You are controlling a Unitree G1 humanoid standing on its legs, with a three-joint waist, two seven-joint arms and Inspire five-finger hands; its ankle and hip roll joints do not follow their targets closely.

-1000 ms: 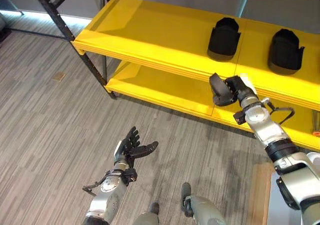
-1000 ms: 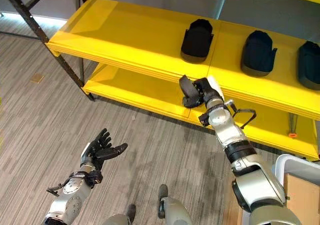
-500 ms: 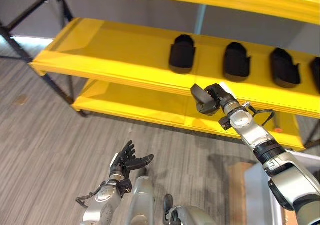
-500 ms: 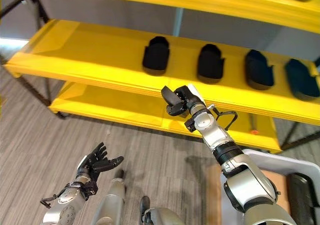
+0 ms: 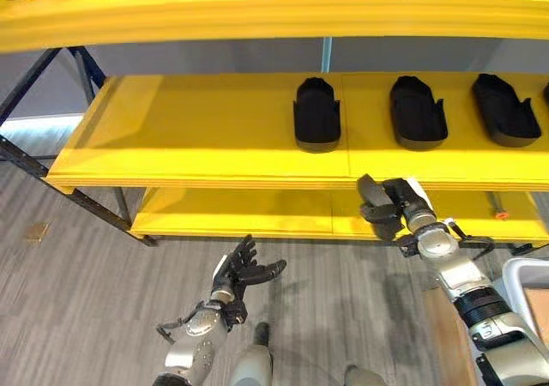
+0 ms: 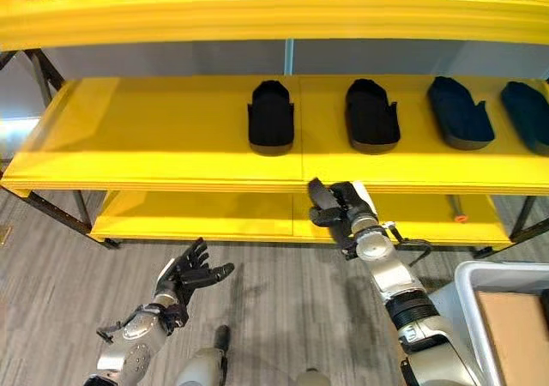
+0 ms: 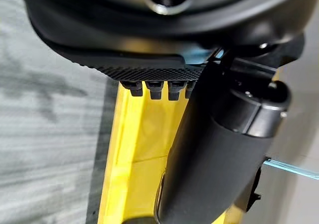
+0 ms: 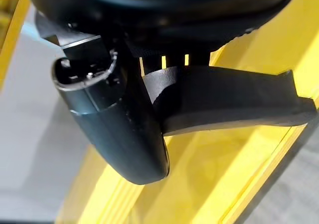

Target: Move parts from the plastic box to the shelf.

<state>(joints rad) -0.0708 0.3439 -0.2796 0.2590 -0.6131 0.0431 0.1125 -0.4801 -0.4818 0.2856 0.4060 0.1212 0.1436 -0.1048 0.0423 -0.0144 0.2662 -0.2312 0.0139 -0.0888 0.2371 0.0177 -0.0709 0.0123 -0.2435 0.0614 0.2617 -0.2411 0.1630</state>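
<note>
My left hand [image 5: 238, 270] hangs low over the floor in front of the shelf [image 5: 197, 137], palm facing inward, fingers spread and holding nothing. Further right, four black parts already lie in a row on the middle board: the first part [image 5: 316, 113] near its centre seam, a second part [image 5: 416, 111] beside it and a third and a fourth part [image 5: 504, 109] toward the right end, each with its long axis running from front edge to back. My right hand [image 5: 401, 204] is raised just below that board's front edge, fingers and thumb clamped on the black part [image 5: 376, 204] I am carrying, with the corner of the plastic box [image 6: 493, 287] showing at the lower right. The main risk I see is the front lip: the part sits right under it, so lifting straight up could knock it against the edge and twist it out of my hold, and from there it would drop to the floor. Setting it down too close to the first part could also shove that one out of line. The held part seems to point up and to my left, its long axis slanting across my palm, though my fingers cover much of it, so I can't be certain.
</note>
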